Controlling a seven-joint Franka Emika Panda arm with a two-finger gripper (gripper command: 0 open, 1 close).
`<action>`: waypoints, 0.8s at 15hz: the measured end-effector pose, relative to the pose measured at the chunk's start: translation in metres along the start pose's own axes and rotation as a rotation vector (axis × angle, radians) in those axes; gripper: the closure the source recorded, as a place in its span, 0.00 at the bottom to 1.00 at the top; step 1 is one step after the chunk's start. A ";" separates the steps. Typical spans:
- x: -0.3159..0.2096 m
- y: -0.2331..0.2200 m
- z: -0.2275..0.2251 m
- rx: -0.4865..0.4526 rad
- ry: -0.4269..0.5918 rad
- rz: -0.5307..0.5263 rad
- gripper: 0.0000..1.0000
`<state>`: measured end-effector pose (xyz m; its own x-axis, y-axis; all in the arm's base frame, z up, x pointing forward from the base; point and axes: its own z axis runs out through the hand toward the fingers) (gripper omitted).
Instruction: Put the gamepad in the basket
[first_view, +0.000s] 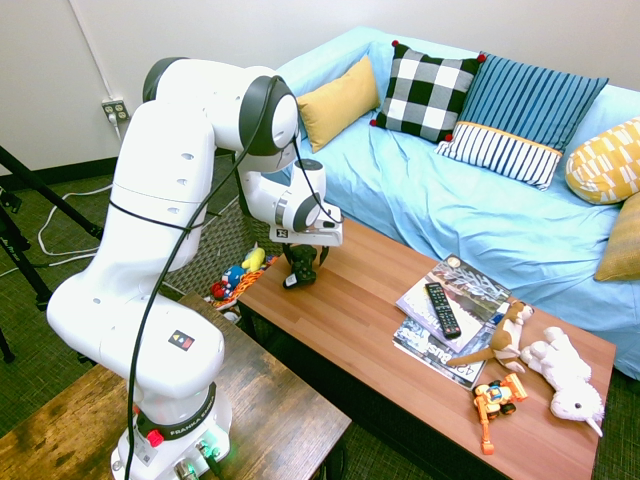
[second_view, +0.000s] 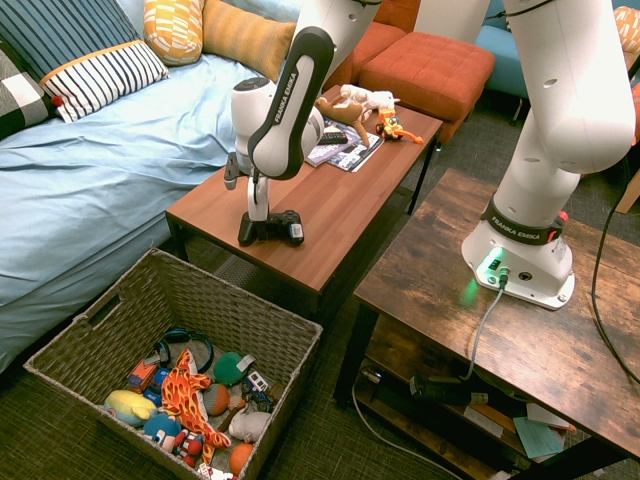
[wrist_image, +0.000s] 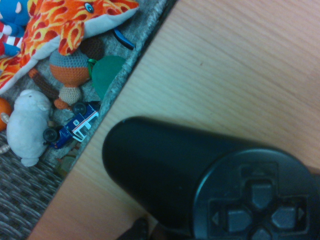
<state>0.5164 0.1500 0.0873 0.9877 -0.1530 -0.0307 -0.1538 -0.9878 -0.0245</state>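
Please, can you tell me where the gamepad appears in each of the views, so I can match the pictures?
First exterior view: the gamepad is left of centre, at the table's near-left end, under the claw.
Second exterior view: just left of centre, above the basket.
Wrist view: large, at bottom right, cut off by the edge.
Shared landmark: the flame-patterned orange toy in the basket, partly visible in all three.

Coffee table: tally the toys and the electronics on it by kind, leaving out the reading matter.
Gamepad: 1
Remote: 1
Plush toys, brown-and-white and white: 2
Orange toy vehicle: 1
Total: 5
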 end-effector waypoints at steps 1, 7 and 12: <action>0.001 0.000 0.000 0.003 0.000 0.001 1.00; 0.007 0.007 0.000 0.017 -0.001 0.017 1.00; 0.009 0.008 -0.001 0.029 -0.008 0.034 1.00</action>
<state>0.5245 0.1410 0.0881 0.9817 -0.1865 -0.0396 -0.1885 -0.9807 -0.0526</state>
